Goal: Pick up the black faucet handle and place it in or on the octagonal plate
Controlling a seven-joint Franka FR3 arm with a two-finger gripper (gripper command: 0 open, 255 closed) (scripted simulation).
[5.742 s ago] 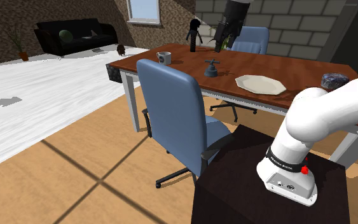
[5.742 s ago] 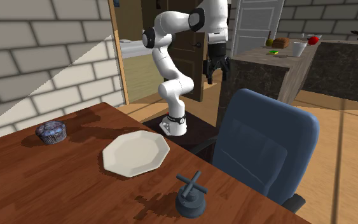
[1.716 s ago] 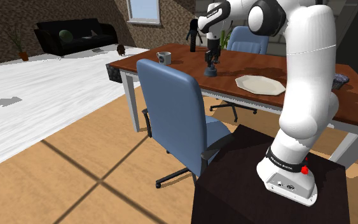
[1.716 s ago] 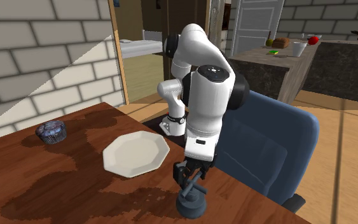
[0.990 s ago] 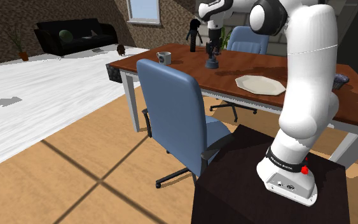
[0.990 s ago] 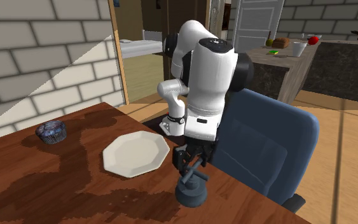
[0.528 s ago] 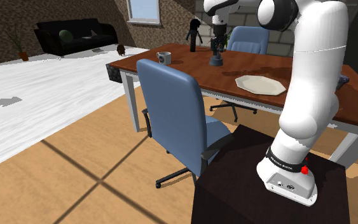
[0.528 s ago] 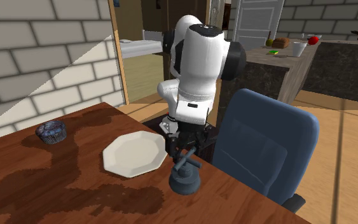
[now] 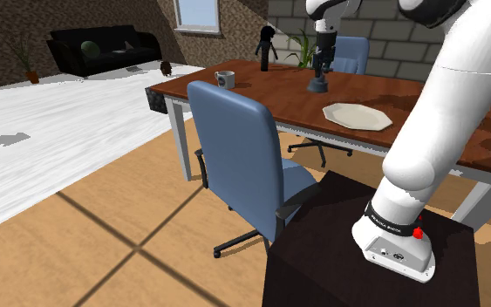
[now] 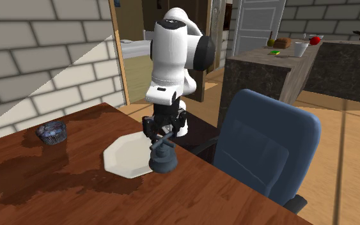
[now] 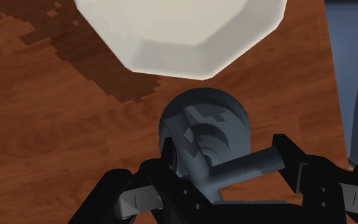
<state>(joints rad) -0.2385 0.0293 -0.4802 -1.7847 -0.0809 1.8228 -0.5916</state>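
The faucet handle (image 10: 162, 160) is dark blue-grey, a round base with a cross lever on top. My gripper (image 10: 162, 132) is shut on its lever and holds it upright just above the wooden table (image 10: 57, 192). In the wrist view the black fingers (image 11: 170, 153) clasp the lever of the handle (image 11: 204, 130), whose base hangs over bare wood right beside the edge of the plate (image 11: 177, 32). The octagonal plate (image 10: 122, 156) is plain white and lies flat. In the shoulder view the gripper (image 9: 321, 63) and the handle (image 9: 319, 85) are left of the plate (image 9: 357, 115).
A blue office chair (image 10: 268, 147) stands at the table's side, close to the arm. A dark muffin (image 10: 52, 133) lies past the plate. In the shoulder view a mug (image 9: 225, 78) and a dark figurine (image 9: 265, 44) stand near the table's far left corner.
The gripper has carried the handle toward the plate: rightward in the shoulder view, leftward in the second exterior view. It stays shut on the lever.
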